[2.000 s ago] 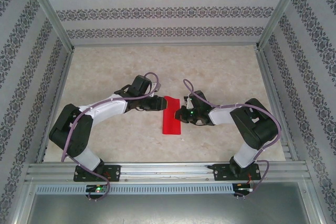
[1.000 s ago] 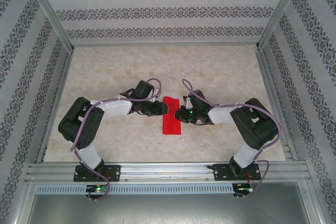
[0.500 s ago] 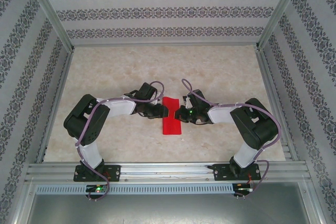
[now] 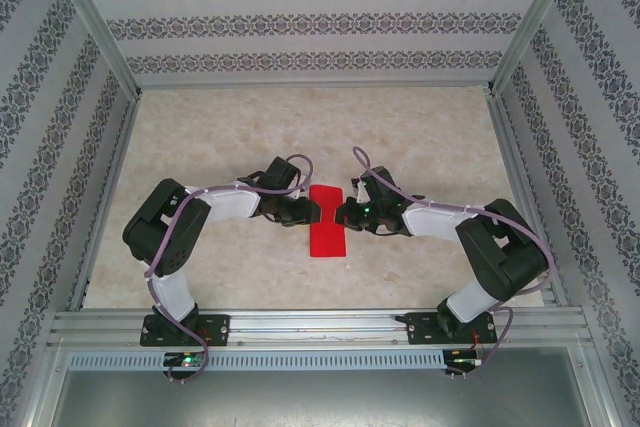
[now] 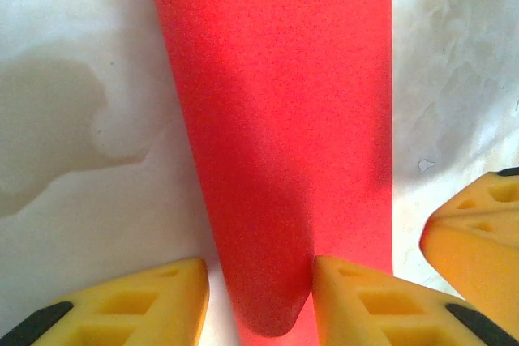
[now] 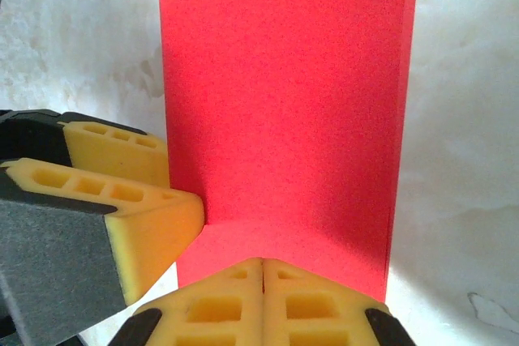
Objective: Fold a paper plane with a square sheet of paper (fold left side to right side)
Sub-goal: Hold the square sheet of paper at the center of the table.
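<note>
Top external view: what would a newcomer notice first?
The red paper, a narrow folded strip on the table, with the left gripper and right gripper meeting at its far half from either side. Up close, one edge curls into a soft roll between the left gripper's yellow fingers; the right gripper's jaws are shut at the opposite edge.

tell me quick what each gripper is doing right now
Left gripper: open, straddling the rounded fold of the square sheet of paper.
Right gripper: shut, tips against the sheet's edge, nothing visibly pinched.
</note>
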### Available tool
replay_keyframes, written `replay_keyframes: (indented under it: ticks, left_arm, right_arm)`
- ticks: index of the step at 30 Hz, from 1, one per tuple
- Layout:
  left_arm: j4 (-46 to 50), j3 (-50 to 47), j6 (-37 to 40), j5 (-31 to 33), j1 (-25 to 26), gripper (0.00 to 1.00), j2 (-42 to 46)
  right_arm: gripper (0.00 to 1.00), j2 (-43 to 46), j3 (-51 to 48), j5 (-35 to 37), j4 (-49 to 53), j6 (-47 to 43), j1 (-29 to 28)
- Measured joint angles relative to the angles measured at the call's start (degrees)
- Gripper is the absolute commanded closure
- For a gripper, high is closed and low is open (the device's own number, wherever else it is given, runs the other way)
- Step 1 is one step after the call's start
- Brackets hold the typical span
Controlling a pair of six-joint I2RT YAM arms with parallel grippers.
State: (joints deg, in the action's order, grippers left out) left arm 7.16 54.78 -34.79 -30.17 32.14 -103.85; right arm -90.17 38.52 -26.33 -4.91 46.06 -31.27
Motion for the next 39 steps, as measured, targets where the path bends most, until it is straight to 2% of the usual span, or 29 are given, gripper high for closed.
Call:
replay_keyframes:
  ticks: [39]
  left_arm:
    - [2.7, 1.6, 1.6, 0.7, 0.2, 0.63, -0.6]
  right_arm:
    - [1.0, -0.4, 0.0, 0.5, 0.9, -0.2, 0.0]
